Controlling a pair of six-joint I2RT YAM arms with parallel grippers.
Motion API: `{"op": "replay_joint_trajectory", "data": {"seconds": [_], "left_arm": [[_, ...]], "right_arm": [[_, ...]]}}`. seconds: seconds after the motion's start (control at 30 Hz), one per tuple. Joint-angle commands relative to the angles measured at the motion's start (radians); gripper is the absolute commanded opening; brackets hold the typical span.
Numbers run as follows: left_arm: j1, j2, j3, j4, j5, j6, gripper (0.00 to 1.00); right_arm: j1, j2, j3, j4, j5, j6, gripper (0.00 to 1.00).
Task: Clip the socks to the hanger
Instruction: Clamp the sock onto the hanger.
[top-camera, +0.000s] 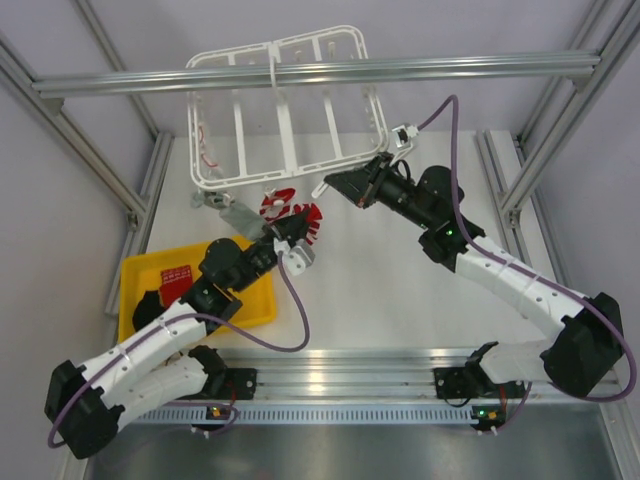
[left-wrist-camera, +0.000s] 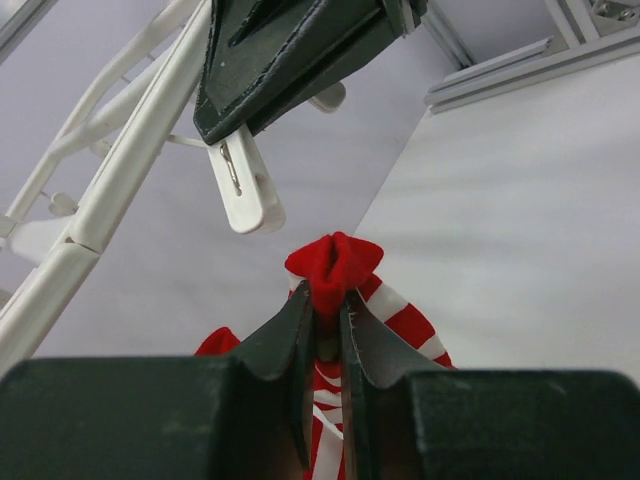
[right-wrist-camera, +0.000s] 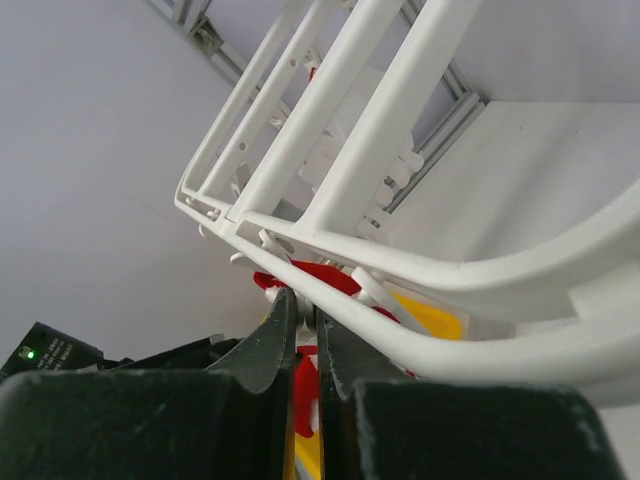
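A yellow tray (top-camera: 250, 300) sits at the left of the surface (top-camera: 400, 290), with a red piece (top-camera: 178, 272) in it that is probably a second sock. Right of the tray, the left end effector (top-camera: 290, 240) pinches a red, white-striped sock (left-wrist-camera: 333, 262) by a bunched fold, and a small tuft pokes out past the fingertips. The sock hangs just below a white clip (left-wrist-camera: 245, 190) at the near edge of the hanger (top-camera: 285, 130), not yet touching it. Further right, the right end effector (top-camera: 345, 188) is pressed together at the top of that clip; whether it actually squeezes the clip is unclear.

The sock looks light, soft and limp, so the exposed tuft is the part to feed into the clip. The hanger looks stiff but light, and may swing.

Count: one held sock, one likely sock in the tray, one hanger, one tray, two end effectors. There are several clips, too many hidden to count.
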Motion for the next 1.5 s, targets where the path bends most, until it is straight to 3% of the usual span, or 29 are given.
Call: {"op": "replay_joint_trajectory", "data": {"seconds": [0.0, 0.47, 1.47], "left_arm": [[-0.026, -0.002, -0.044, 0.17, -0.009, 0.171, 0.0], [-0.046, 0.028, -0.097, 0.271, -0.034, 0.372, 0.0], [-0.046, 0.071, -0.067, 0.293, -0.031, 0.451, 0.0]], "right_arm": [[-0.001, -0.013, 0.04, -0.038, -0.041, -0.017, 0.0], [0.001, -0.003, 0.048, -0.074, -0.053, -0.039, 0.0], [0.035, 0.024, 0.093, -0.155, -0.058, -0.123, 0.0]]}}
